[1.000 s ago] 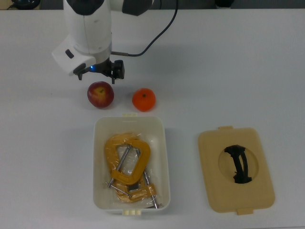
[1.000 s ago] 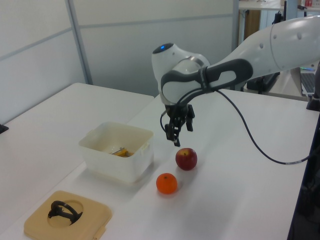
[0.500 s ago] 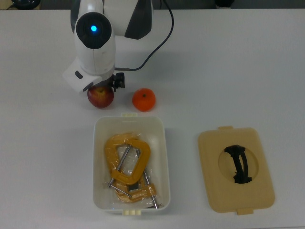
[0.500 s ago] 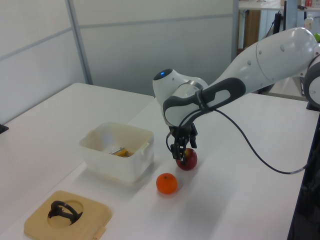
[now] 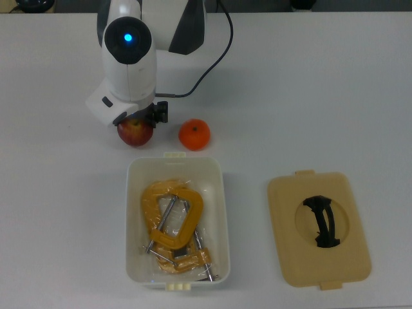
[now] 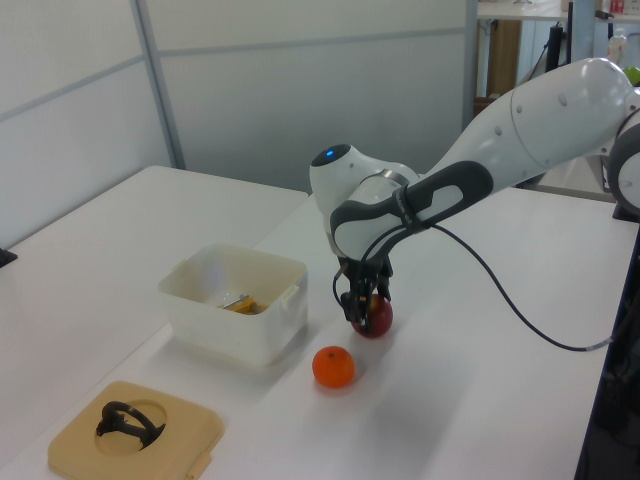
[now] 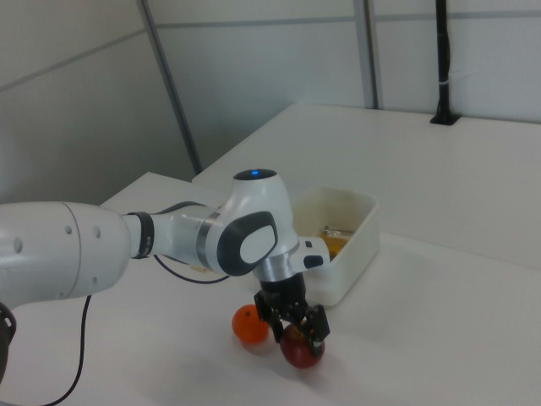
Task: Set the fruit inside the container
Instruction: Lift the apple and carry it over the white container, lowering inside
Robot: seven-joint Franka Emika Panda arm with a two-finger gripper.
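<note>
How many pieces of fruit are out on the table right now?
2. The dark red apple lies under the gripper, above the white plastic container in the top view. The bright orange tangerine sits to the top view's right of it. None shows inside the container.

apple point(image 5: 135, 133) top hidden under arm in top view, tool point(image 7: 296, 329) contact unclear

A white table point(image 6: 120, 230) stands before pale grey panelled walls point(image 6: 300, 90); lighting seems even, perhaps overhead.
</note>
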